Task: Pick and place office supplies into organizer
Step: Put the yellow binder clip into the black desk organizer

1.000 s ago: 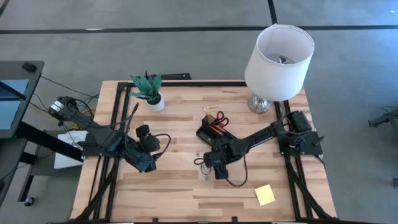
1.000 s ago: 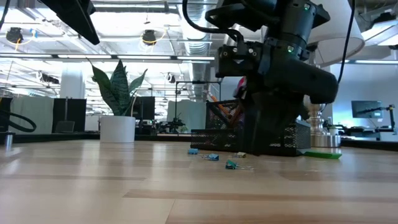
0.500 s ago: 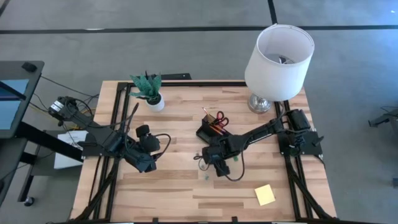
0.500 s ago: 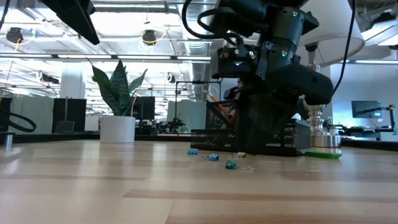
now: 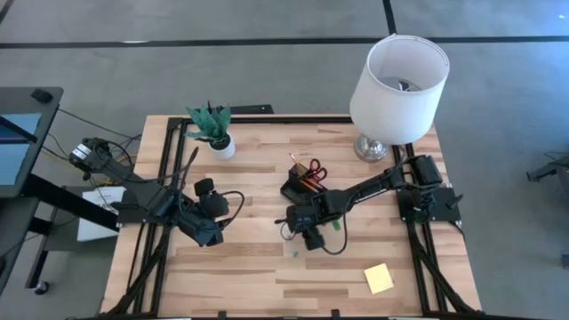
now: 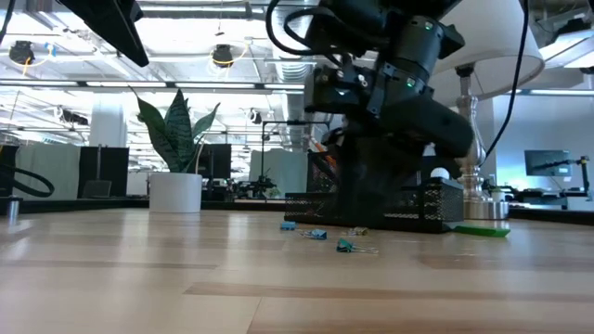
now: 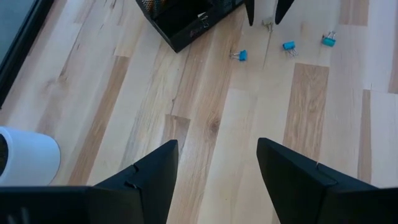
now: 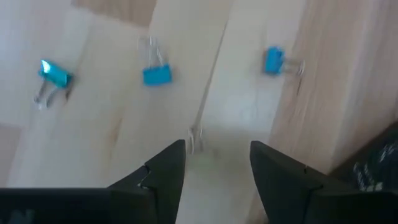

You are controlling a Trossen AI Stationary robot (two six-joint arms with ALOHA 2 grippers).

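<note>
The black organizer (image 5: 305, 185) stands mid-table with red-handled scissors (image 5: 315, 171) and orange pencils upright in it. Just near of it my right gripper (image 5: 300, 229) points down, open. In the right wrist view its fingers stand on either side of a small silvery clip (image 8: 196, 139) without touching it. Three blue binder clips (image 8: 155, 74) lie flat on the wood around it. A green block (image 5: 338, 225) lies beside the right arm, and the yellow sticky-note pad (image 5: 378, 278) lies toward the near right. My left gripper (image 5: 206, 233) waits, open, at the table's left.
A potted plant (image 5: 213, 129) stands at the far left, and a white-shaded lamp (image 5: 397, 84) at the far right corner. In the left wrist view bare wood lies between my left gripper (image 7: 217, 146) and the organizer (image 7: 186, 18). Black frame rails run along the table's sides.
My right gripper has moved a little toward the table's left, staying low just near of the organizer. The clips, the green block and the sticky-note pad have stayed where they were.
</note>
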